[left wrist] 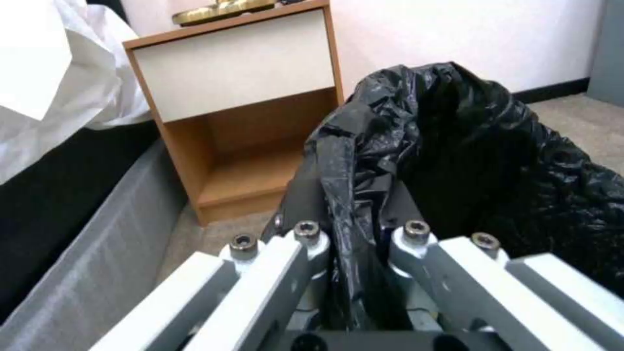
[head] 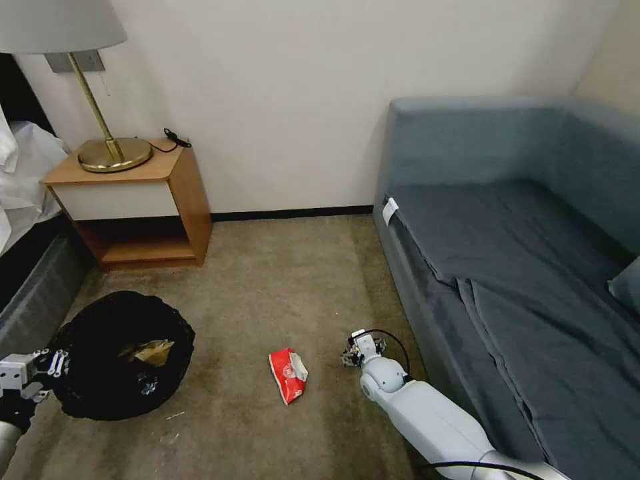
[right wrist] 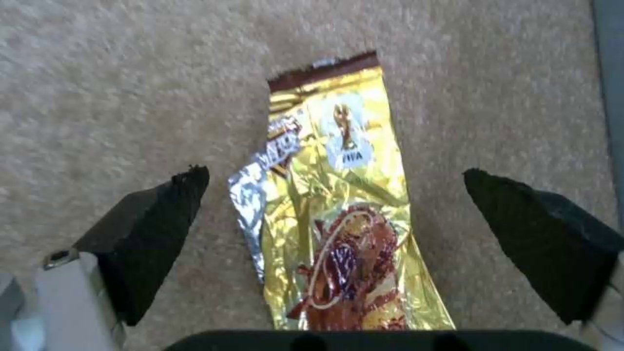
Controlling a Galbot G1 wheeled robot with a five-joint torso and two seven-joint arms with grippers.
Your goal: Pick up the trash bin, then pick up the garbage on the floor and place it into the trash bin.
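The trash bin (head: 113,373), lined with a crinkled black bag (left wrist: 494,161), is low at the left of the head view. My left gripper (head: 48,371) is shut on its near rim, and in the left wrist view the left gripper (left wrist: 360,235) pinches a fold of the bag. A crumpled brown paper bag (head: 155,351) lies inside the bin. A red snack packet (head: 288,375) lies on the carpet in the middle. My right gripper (head: 361,351) hangs low beside the sofa, open. Its fingers (right wrist: 149,229) straddle a yellow-brown snack wrapper (right wrist: 344,219) lying flat on the carpet.
A wooden nightstand (head: 137,200) with a brass lamp (head: 113,155) stands against the wall behind the bin. A bed (head: 30,280) edges the left side. A grey-blue sofa (head: 520,267) lines the right side, close to my right arm. Open carpet (head: 280,280) lies between them.
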